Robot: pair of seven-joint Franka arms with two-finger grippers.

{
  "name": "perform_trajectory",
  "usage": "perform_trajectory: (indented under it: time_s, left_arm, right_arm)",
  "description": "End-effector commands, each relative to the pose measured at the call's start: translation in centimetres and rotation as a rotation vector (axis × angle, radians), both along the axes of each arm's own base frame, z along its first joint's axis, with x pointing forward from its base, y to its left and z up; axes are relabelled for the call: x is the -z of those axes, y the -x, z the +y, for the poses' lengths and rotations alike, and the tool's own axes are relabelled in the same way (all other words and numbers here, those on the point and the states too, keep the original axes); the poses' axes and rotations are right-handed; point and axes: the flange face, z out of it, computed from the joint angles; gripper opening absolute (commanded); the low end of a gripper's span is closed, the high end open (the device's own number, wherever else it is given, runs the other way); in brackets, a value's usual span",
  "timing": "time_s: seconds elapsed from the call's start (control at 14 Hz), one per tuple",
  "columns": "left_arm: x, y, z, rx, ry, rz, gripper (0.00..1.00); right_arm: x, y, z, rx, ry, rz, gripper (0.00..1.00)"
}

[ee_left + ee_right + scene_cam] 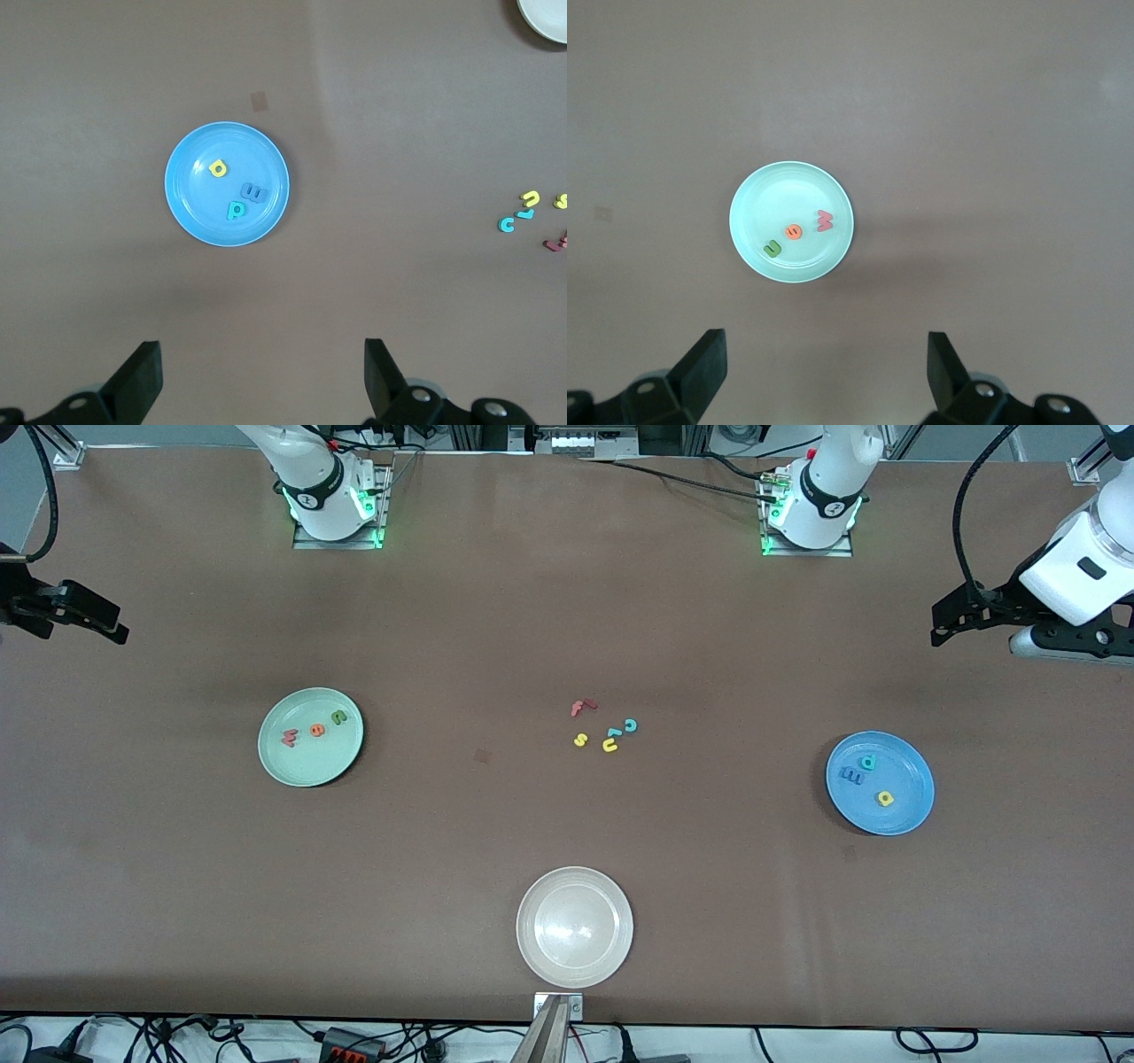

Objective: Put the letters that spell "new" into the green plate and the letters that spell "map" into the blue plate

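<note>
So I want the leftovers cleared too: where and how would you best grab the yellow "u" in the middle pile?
Probably from straight above, jaws closing across the two arms of the yellow "u". It lies flat on the table, too low for a side approach. A teal letter lies right against it, so set the jaws on the sides away from that one. Either open gripper, left or right, could do it.

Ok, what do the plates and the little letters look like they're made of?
Green plate, blue plate and beige plate: probably hard plastic or melamine, smooth; the beige one shows a glossy highlight at its center. The letters, such as the orange e and blue m, look matte and chunky with solid flat colors, likely foam or soft plastic; I can't tell which.
</note>
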Motion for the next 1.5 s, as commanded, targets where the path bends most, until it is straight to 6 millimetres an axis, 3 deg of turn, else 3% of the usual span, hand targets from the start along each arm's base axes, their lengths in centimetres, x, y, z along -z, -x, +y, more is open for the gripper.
perform_trajectory:
  time_s: [0.0, 1.43]
  left_arm:
    - [-0.6, -0.1, -0.05, 0.018, -0.022, 0.003, 1.0]
    - [-0.61, -0.11, -0.21, 0.021, -0.022, 0.002, 1.0]
  right_arm:
    - [-0.18, 0.76, -0.13, -0.002, 0.02, -0.009, 1.0]
    - [0.16, 0.63, -1.08, 0.009, 0.019, -0.008, 1.0]
